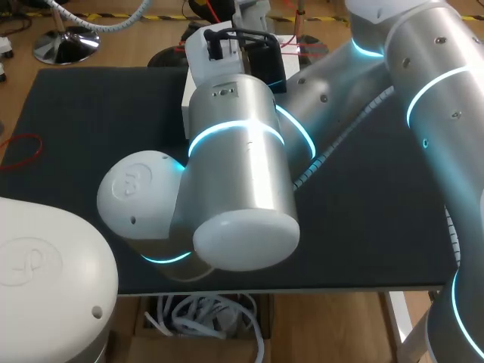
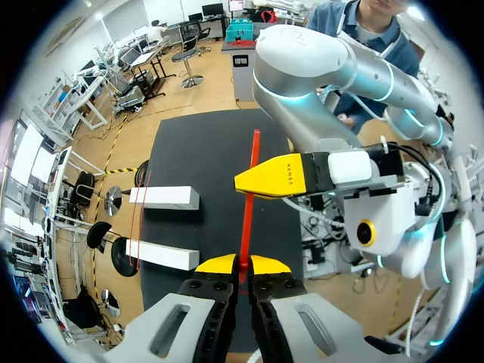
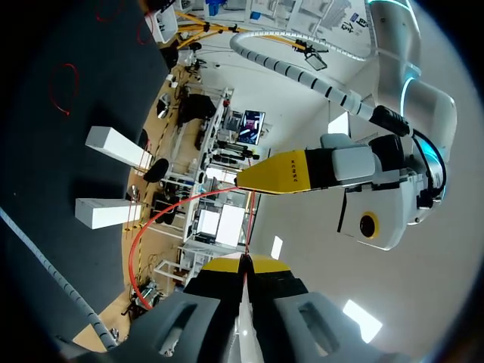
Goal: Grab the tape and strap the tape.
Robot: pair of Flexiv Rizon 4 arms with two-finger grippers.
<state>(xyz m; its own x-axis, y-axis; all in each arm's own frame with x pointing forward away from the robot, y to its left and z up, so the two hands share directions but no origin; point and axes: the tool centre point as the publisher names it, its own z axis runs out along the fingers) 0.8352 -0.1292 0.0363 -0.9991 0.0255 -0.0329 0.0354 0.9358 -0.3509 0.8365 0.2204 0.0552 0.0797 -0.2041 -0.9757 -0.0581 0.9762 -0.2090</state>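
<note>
Our arms [image 1: 234, 174] mask both in head view. Wrist views: left end effector [image 2: 242, 265] and right end effector [image 3: 246, 263] each pinch the thin, flat red tape [image 2: 247, 204], which runs straight ahead of the left one.

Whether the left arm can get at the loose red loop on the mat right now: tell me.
Probably not yet. The loop lies bare, with nothing over it, but the left pincer is shut on the tape, so it has no free grip until it lets go.
</note>
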